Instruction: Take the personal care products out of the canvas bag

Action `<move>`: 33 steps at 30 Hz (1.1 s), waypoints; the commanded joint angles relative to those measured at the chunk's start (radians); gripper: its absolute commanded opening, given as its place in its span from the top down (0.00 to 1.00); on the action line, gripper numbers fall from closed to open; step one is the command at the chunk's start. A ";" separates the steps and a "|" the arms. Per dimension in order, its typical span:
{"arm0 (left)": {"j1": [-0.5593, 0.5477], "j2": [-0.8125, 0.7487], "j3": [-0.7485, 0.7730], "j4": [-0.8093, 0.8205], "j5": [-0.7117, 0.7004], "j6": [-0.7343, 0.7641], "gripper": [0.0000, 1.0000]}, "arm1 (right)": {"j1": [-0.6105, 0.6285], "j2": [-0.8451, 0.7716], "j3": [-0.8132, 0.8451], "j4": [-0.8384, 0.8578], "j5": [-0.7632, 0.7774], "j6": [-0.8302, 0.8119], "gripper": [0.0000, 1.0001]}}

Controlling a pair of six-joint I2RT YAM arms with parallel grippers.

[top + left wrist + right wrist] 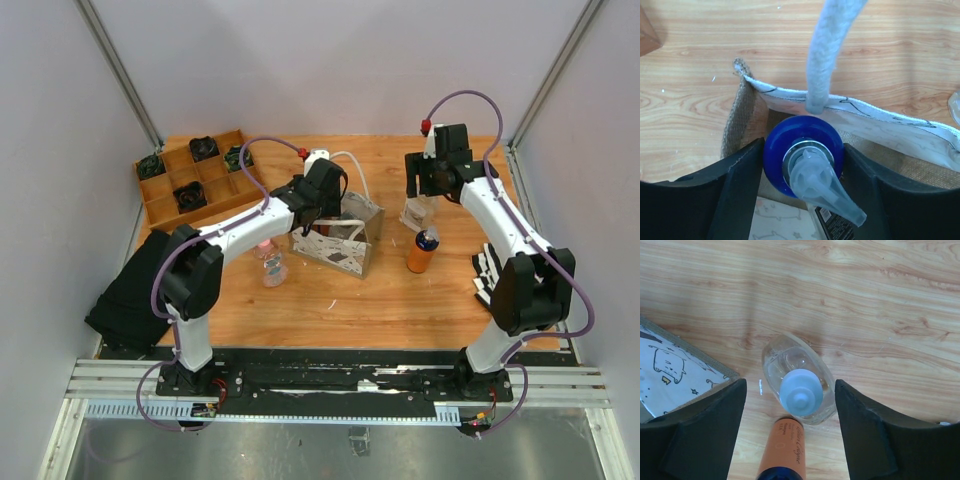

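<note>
The canvas bag [342, 242] stands mid-table with its rope handles [822, 55] up. My left gripper [318, 205] is down in the bag's left end. In the left wrist view this gripper [804, 145] is closing on the blue pump cap of a bottle [785, 155] that is still inside the bag [880, 125]. My right gripper [430, 185] is open above a pale bottle with a white cap [799, 390], its fingers well apart on either side. An orange bottle with a blue cap [424, 250] stands just in front of it. A clear bottle with a pink cap [270, 262] stands left of the bag.
A wooden compartment tray [195, 175] with small dark bundles is at the back left. A dark cloth [130, 290] hangs at the left edge. A black-and-white striped cloth [487, 270] lies by the right arm. The bag's corner [670, 370] shows in the right wrist view.
</note>
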 commanded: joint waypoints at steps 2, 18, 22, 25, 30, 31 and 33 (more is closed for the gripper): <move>0.006 0.040 0.019 0.052 0.026 0.003 0.49 | -0.005 -0.081 -0.028 -0.025 0.009 0.000 0.22; 0.006 0.037 0.242 -0.129 -0.016 0.062 0.99 | 0.288 -0.318 -0.101 -0.077 -0.193 -0.051 0.24; 0.007 0.053 0.380 -0.229 -0.061 0.078 1.00 | 0.328 -0.281 -0.125 -0.056 -0.217 -0.052 0.24; 0.009 0.050 0.462 -0.274 -0.085 0.090 0.99 | 0.349 -0.272 -0.148 -0.009 -0.234 -0.052 0.25; 0.024 0.064 0.631 -0.367 -0.108 0.107 1.00 | 0.372 -0.247 -0.168 0.052 -0.270 -0.056 0.25; 0.027 0.068 0.670 -0.389 -0.115 0.107 1.00 | 0.377 -0.242 -0.171 0.063 -0.269 -0.058 0.25; 0.032 0.067 0.733 -0.425 -0.125 0.108 0.99 | 0.382 -0.234 -0.181 0.095 -0.266 -0.061 0.25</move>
